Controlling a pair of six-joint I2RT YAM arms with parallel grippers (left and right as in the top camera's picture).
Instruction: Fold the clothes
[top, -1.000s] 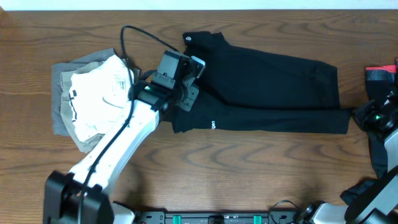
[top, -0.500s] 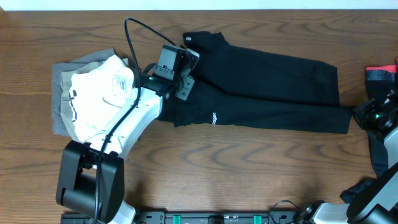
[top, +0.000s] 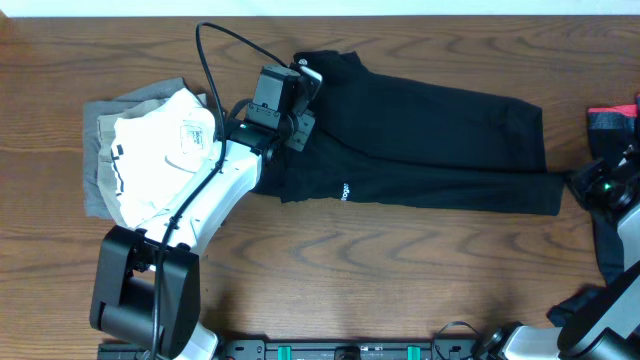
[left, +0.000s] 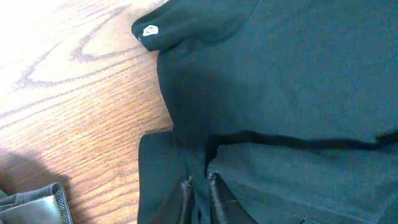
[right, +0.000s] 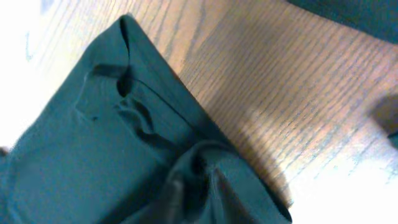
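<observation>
The garment (top: 430, 140) lies stretched across the counter (top: 400, 270) from one gripper to the other. The left gripper (top: 306, 103) is on its left end and the right gripper (right: 194, 177) at its right end. A pile (top: 150, 160) of clothes lies just left of the left gripper, and a large dark cloth lies beyond the right gripper, at the counter's right edge.

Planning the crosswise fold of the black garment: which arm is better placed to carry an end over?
Probably right: the right tool pinches the black garment at its end corner and could sweep it leftward. The left tool sits at the other end, beside the folded pile.
</observation>
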